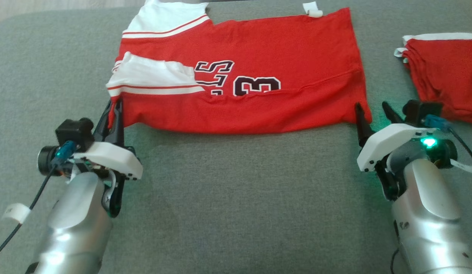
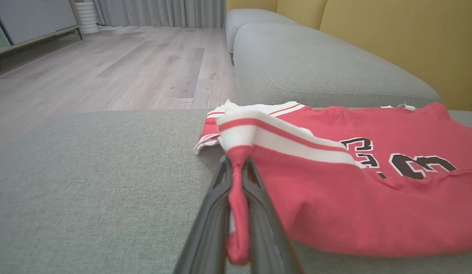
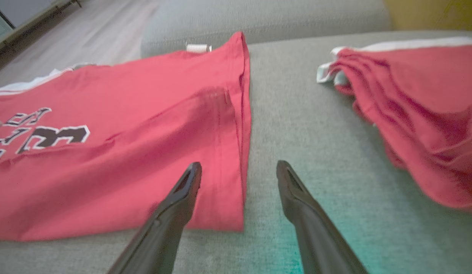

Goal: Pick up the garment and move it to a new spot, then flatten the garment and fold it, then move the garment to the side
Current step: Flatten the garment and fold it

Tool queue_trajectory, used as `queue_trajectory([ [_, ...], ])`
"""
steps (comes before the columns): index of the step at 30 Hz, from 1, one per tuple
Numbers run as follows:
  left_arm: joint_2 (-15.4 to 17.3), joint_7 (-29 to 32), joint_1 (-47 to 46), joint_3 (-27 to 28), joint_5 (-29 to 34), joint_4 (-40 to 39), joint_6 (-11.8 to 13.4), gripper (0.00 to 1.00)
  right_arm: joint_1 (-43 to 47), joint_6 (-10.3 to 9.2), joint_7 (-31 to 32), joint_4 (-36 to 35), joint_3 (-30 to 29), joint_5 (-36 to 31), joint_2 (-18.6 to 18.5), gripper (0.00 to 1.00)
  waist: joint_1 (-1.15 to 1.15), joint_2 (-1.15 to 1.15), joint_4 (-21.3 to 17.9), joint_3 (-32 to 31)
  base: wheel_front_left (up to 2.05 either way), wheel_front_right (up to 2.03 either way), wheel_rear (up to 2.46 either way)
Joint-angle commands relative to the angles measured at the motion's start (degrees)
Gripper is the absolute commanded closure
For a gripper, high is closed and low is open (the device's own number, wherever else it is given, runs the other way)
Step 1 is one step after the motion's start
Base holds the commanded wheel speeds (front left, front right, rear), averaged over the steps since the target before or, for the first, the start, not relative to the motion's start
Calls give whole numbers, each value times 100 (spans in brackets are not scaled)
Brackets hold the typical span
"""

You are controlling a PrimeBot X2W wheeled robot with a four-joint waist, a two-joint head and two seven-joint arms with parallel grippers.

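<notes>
Red garment [image 1: 258,68] corner pinched by left end effector [image 1: 115,104]; right end effector [image 1: 371,105] open astride hem.

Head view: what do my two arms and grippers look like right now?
Both arms match: glossy silver forearms, white wrist shells, black wrist cameras with blue-plugged black cables carrying white tags. The left gripper and right gripper each have two long, dark, tapering fingers. A green light glows on the right wrist.
</notes>
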Motion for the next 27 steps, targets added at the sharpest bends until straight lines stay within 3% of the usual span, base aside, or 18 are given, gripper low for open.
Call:
queue_trajectory([
  [1,188,-66,-291,109,50,-197,27,100,-216,37,42,8,115,-15,48,0,0,0,49,20,0,0,0],
  [8,148,-69,-254,-6,67,-381,34,100,-737,37,352,1148,160,-250,48,0,0,0,207,34,0,0,0],
  [9,149,-69,-241,-13,63,-387,36,100,-774,37,361,1248,206,-270,48,38,0,0,220,24,0,0,0],
  [10,152,-68,-227,-17,57,-390,40,100,-806,37,335,1322,232,-330,48,97,0,0,227,13,0,0,0],
  [19,270,-27,23,15,-45,-320,97,100,-805,37,-268,1522,309,-698,48,100,0,0,105,-224,0,0,0],
  [27,450,-8,521,51,-131,-370,186,100,-568,37,-444,1476,541,-366,48,100,0,0,-121,-750,0,0,0],
])
